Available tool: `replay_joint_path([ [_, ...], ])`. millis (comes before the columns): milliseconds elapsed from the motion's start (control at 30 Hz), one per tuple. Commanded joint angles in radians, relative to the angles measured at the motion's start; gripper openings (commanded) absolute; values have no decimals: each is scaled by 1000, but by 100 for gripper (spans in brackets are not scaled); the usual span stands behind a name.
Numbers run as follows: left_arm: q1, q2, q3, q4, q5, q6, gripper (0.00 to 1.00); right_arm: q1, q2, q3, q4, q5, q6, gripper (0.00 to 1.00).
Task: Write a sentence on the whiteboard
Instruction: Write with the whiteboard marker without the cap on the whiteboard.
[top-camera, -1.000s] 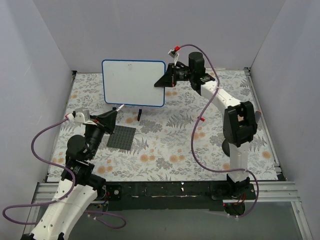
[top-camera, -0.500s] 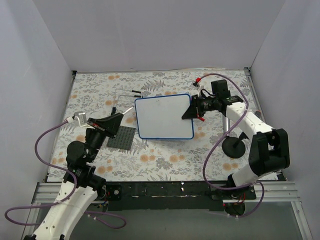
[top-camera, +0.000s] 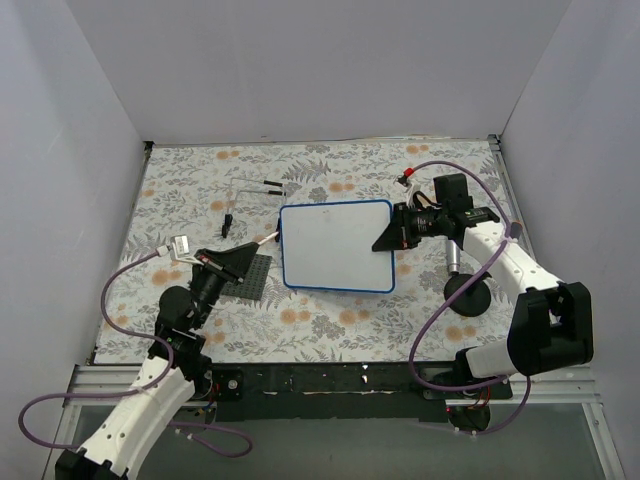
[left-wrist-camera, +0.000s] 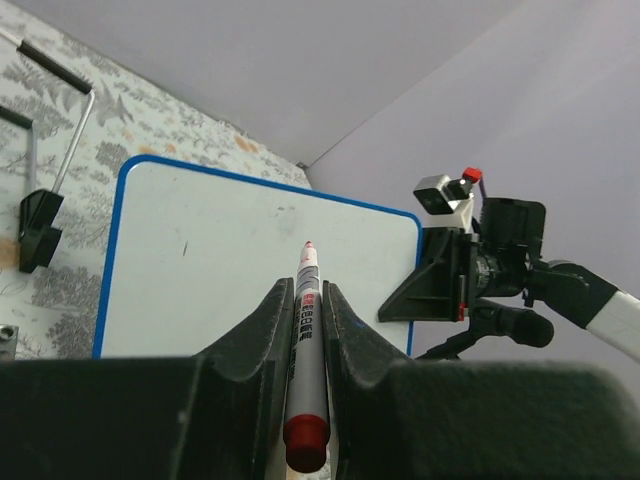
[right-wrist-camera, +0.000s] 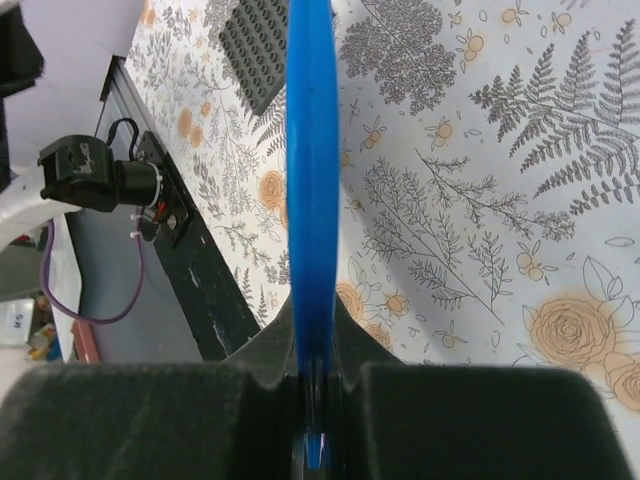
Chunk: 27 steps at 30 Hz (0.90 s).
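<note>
R claw (top-camera: 386, 236), clamped on board's (top-camera: 335, 245) edge, has brought it from far edge to bench (top-camera: 450, 180) ctr; L claw (top-camera: 247, 256) grips marker (left-wrist-camera: 306, 330); no writing yet.

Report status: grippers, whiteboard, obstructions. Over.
Left gripper shut on marker, tip near whiteboard. Right gripper clamps whiteboard's right edge. No lettering visible. Nothing blocking marker.

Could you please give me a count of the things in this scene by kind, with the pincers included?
whiteboard: 1
marker: 1
dark studded plate: 1
wire stand: 1
round-based post: 1
pincers: 2, the left pincer shut on the marker, the right pincer shut on the whiteboard
Total: 7
</note>
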Motion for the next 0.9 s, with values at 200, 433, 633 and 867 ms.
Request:
replay_joint_path([
  [200,4,194,10,209,-12,36,0,-14,31,60,-60,116,189,1],
  [433,4,280,17,241,14,90,0,-17,31,28,-53,135,226,1],
  [633,4,347,35,260,26,114,0,-21,62,34,-43,107,214,1],
  [867,4,430,43,326,23,93,0,-23,67,34,-37,92,172,1],
])
